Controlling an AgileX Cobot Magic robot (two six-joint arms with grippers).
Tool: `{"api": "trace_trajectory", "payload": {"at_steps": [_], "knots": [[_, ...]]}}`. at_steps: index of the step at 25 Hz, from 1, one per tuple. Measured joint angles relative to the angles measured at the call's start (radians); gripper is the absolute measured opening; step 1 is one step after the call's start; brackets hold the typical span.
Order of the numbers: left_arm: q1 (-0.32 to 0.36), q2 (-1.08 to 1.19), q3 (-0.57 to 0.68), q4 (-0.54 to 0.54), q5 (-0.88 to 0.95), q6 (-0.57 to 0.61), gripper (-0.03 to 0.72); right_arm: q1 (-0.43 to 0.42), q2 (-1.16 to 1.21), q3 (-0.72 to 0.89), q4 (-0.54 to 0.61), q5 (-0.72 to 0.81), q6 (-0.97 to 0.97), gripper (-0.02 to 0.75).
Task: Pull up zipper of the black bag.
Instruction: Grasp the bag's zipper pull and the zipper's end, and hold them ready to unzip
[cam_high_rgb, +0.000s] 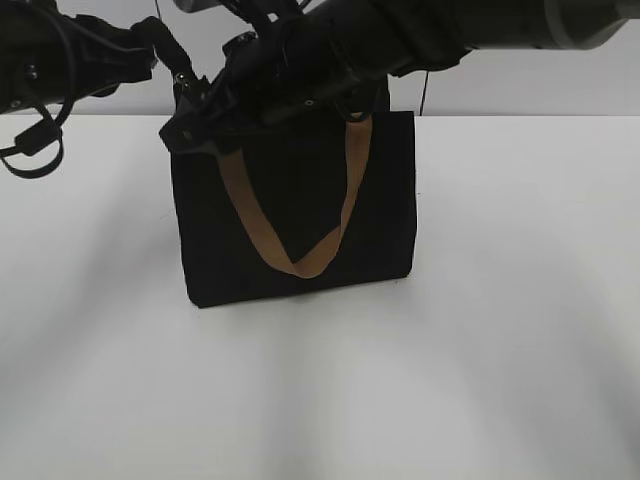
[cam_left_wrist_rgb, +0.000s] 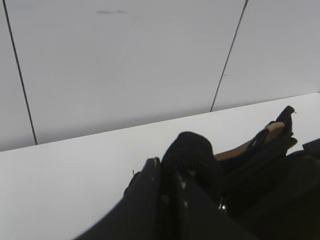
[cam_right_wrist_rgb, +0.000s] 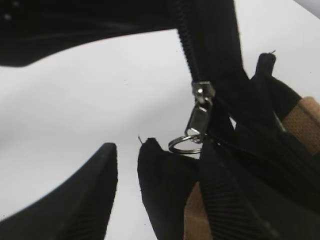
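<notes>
The black bag (cam_high_rgb: 300, 200) stands upright on the white table, one tan handle (cam_high_rgb: 300, 262) hanging down its front. My left gripper (cam_high_rgb: 183, 92) is at the bag's top left corner; in the left wrist view it (cam_left_wrist_rgb: 167, 165) is shut on a strip of the bag's black fabric (cam_left_wrist_rgb: 192, 150). My right gripper (cam_high_rgb: 205, 125) reaches across to the same end of the top edge. In the right wrist view it (cam_right_wrist_rgb: 157, 150) is open, with a black fabric tab and tan strap between its fingers. The silver zipper pull (cam_right_wrist_rgb: 200, 117) with its ring hangs on the zip track (cam_right_wrist_rgb: 187, 45) just beyond the fingertips.
The white table (cam_high_rgb: 500, 350) stretches around the bag. A white panelled wall (cam_left_wrist_rgb: 125, 60) rises behind it. Both arms crowd the space above the bag's top left. A tan strap end (cam_right_wrist_rgb: 305, 120) shows at the right of the right wrist view.
</notes>
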Motion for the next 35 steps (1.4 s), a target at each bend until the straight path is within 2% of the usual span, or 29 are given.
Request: {"api": "trace_trajectory", "payload": {"at_steps": [5, 14, 17, 19, 21, 28, 35], "knots": [[0.0, -0.028, 0.0, 0.0, 0.003, 0.0, 0.018, 0.0, 0.007, 0.0, 0.02, -0.024, 0.008, 0.354], [-0.001, -0.03, 0.0, 0.001, 0.014, 0.0, 0.018, 0.0, 0.011, 0.0, 0.073, -0.063, 0.011, 0.307], [-0.001, -0.03, 0.0, 0.001, 0.017, 0.0, 0.018, 0.0, 0.011, 0.0, 0.072, -0.069, 0.012, 0.173], [-0.001, -0.03, 0.0, 0.003, 0.022, 0.0, 0.018, 0.0, 0.011, 0.0, 0.067, -0.071, 0.015, 0.045], [-0.001, -0.03, 0.0, 0.005, 0.041, 0.0, 0.018, 0.0, 0.011, 0.0, 0.054, -0.072, 0.016, -0.006], [0.026, -0.03, 0.0, 0.012, 0.185, 0.0, 0.018, -0.012, 0.009, 0.0, -0.02, -0.047, 0.104, -0.015], [0.03, -0.03, 0.0, 0.017, 0.281, 0.0, 0.018, -0.038, -0.023, 0.0, -0.042, -0.004, 0.128, -0.015]]}}
